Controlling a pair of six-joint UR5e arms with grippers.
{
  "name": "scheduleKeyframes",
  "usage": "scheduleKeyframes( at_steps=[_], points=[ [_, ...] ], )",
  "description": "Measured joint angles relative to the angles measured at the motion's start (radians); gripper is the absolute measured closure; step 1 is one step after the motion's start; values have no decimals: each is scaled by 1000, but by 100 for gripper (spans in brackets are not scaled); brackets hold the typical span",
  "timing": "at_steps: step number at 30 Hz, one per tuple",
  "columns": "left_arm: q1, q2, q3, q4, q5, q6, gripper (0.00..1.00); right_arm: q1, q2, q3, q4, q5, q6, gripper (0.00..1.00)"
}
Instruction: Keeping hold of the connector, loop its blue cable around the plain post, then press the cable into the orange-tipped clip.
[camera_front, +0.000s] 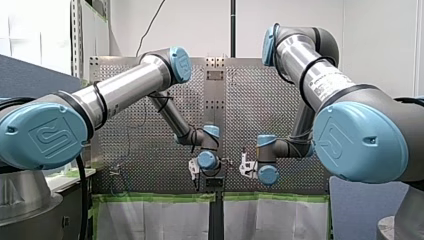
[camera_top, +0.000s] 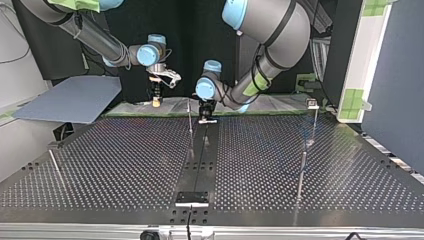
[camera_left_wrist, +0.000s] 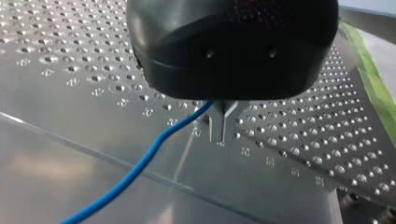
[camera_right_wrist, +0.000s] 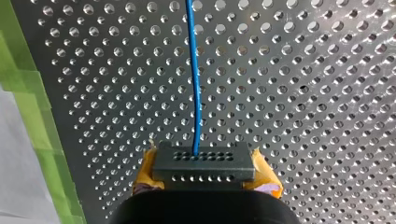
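At the far edge of the perforated table (camera_top: 125, 165) in the top view, both grippers hang low and near each other, my right gripper (camera_right_wrist: 205, 176) to the left there and my left gripper (camera_left_wrist: 223, 127) just right of it. The right wrist view shows the yellow pads (camera_right_wrist: 146, 173) pinching the black connector (camera_right_wrist: 204, 162) from either side. The blue cable (camera_right_wrist: 194, 84) leaves the connector's face and runs straight ahead over the holes, with no slack to be seen. In the left wrist view the metal fingers (camera_left_wrist: 217, 125) meet at their tips. The cable comes out of the fork just above them and trails away toward the near side, so I judge it caught there, not free. A thin post (camera_top: 190, 122) stands just left of my left gripper in the top view, and a second post (camera_top: 314, 122) stands well off to the right. I cannot tell from these views which one is the plain post, and I can make out no orange-tipped clip. The cable looks wrapped around nothing yet, so the looping step seems only to be starting. The next move calls for sweeping the cable round the post under light tension, with the connector held firm and the cable low enough not to ride over the post's top.
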Motion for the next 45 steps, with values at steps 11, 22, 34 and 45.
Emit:
scheduleKeyframes(
  at_steps=[11, 22, 34, 45],
  points=[
    [17, 0, 1, -15, 1, 6, 98, -7, 0, -32, 33, -17, -3, 100],
    [19, 0, 1, -20, -3, 22, 75, -8, 0, -34, 43, -18, -4, 100],
    [18, 0, 0, -68, 2, 94, 9, -13, 0, -34, 71, -18, -5, 100],
    [1, 17, -19, -131, -67, 130, 0, -17, 0, -33, 95, -18, -5, 100]
  ],
)
